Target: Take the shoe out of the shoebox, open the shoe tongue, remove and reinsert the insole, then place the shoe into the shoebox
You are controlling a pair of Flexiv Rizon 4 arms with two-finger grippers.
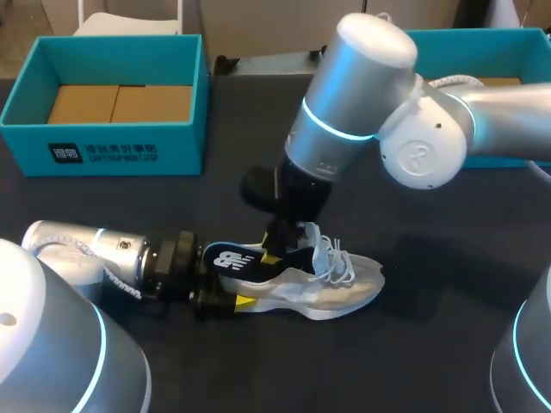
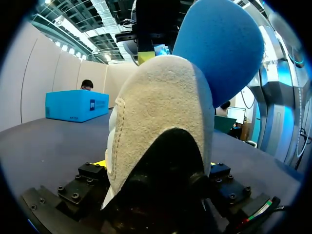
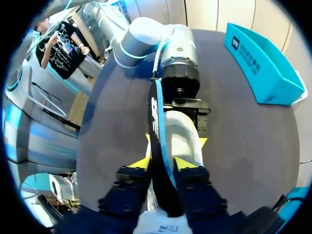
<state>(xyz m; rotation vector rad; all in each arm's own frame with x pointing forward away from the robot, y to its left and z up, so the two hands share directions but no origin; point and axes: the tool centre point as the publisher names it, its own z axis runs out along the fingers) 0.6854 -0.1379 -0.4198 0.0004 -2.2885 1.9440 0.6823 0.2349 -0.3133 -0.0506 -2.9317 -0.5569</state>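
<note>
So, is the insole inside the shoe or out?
Partly out: the right claw pinches the insole, raised above the shoe; its front end is hidden.

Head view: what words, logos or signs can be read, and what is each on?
Box front wall: a square logo, characters and a line beneath, too small to read.
Insole: a white logo, no readable words.
Right arm joint cap: a raised mark, blurred.
Nothing is clear enough to quote.
</note>
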